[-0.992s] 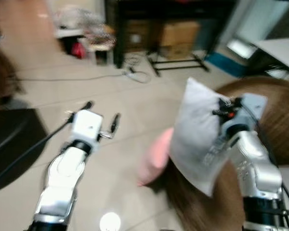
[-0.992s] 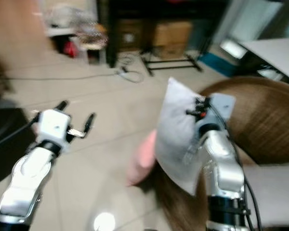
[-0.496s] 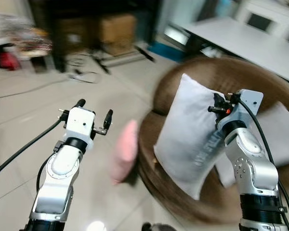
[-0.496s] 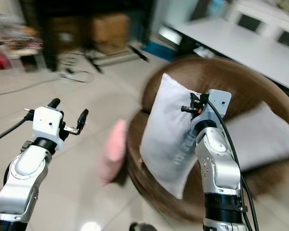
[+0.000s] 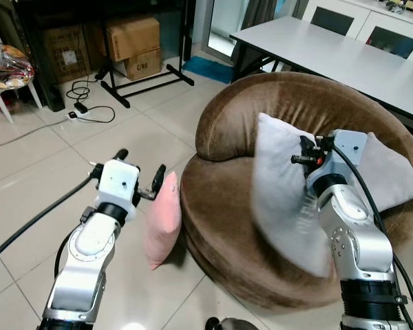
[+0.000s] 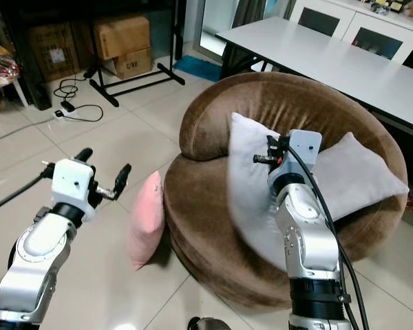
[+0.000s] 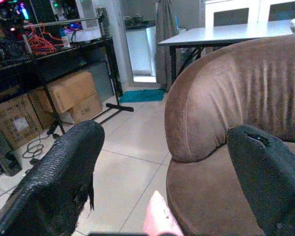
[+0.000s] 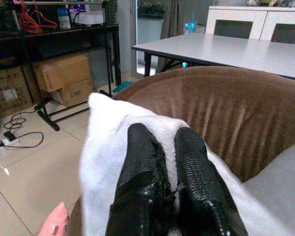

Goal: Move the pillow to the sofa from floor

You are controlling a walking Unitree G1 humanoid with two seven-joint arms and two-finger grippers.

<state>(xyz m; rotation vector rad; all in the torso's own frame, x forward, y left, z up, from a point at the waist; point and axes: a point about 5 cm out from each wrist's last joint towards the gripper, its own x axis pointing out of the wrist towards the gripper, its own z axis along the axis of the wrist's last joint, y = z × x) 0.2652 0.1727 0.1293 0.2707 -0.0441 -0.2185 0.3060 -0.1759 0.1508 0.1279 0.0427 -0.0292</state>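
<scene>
Right gripper (image 8: 169,147) clamped on white pillow (image 5: 282,185) mid-frame over brown sofa (image 5: 227,206), left gripper (image 5: 139,175) spread empty at left, pink pillow (image 5: 162,220) on floor, cardboard box (image 5: 141,65) marked "C/NO" upper left.

Right pincer (image 8: 164,147) clamped tight, left pincer (image 7: 162,162) spread wide

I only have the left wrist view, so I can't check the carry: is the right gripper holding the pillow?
Observer: Yes, the right gripper is shut on the white pillow, over the brown sofa.
Operator: Anything already on the sofa?
Observer: A grey cushion lies on the seat at the robot's right.
Operator: That pink corner below my fingers?
Observer: A pink pillow on the floor, leaning against the sofa's base; your left gripper is open beside it.
</scene>
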